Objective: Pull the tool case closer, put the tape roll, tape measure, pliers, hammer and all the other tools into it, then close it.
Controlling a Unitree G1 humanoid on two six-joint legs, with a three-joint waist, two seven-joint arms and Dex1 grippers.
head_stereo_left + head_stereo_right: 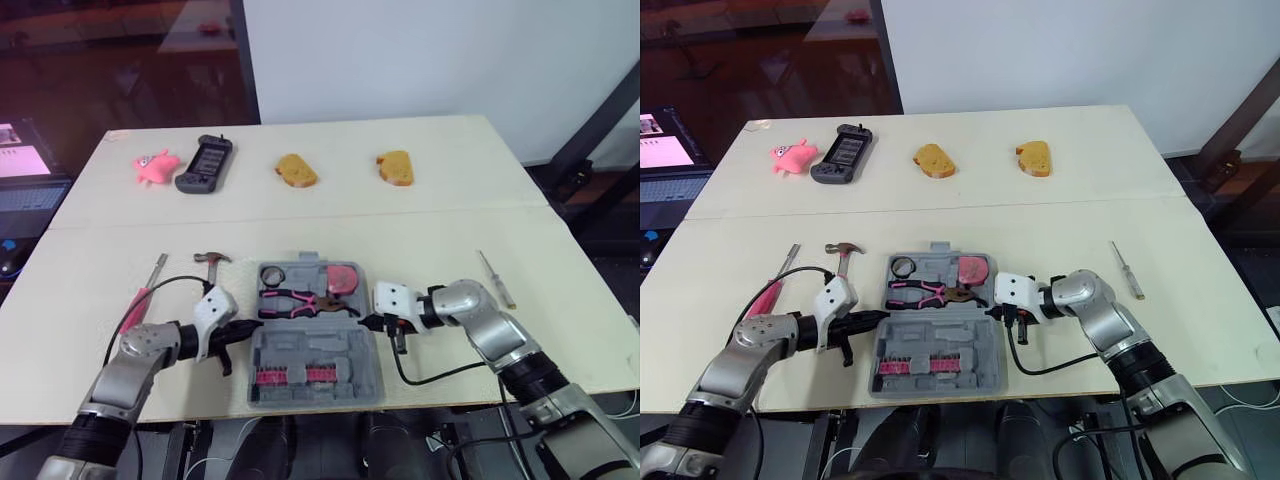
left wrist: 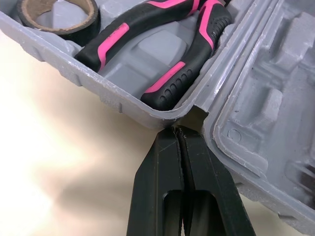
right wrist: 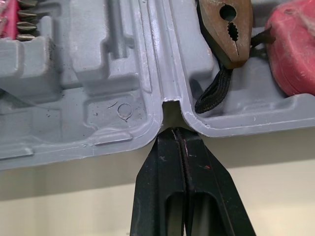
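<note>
Grey tool case (image 1: 312,346), pink-black pliers (image 1: 293,300) (rusty head)

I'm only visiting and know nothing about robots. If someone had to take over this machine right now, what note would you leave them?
The left gripper is shut, its tips at the hinge notch on the left side of the case.
The right gripper is shut, its tips at the hinge notch on the right side.
In the open case: tape roll, pliers, tape measure.
On the table: hammer and pink screwdriver left of the case, second screwdriver to its right.
Done: case near the front edge, three tools in.
Left: load the hammer and both screwdrivers, then close the case.
</note>
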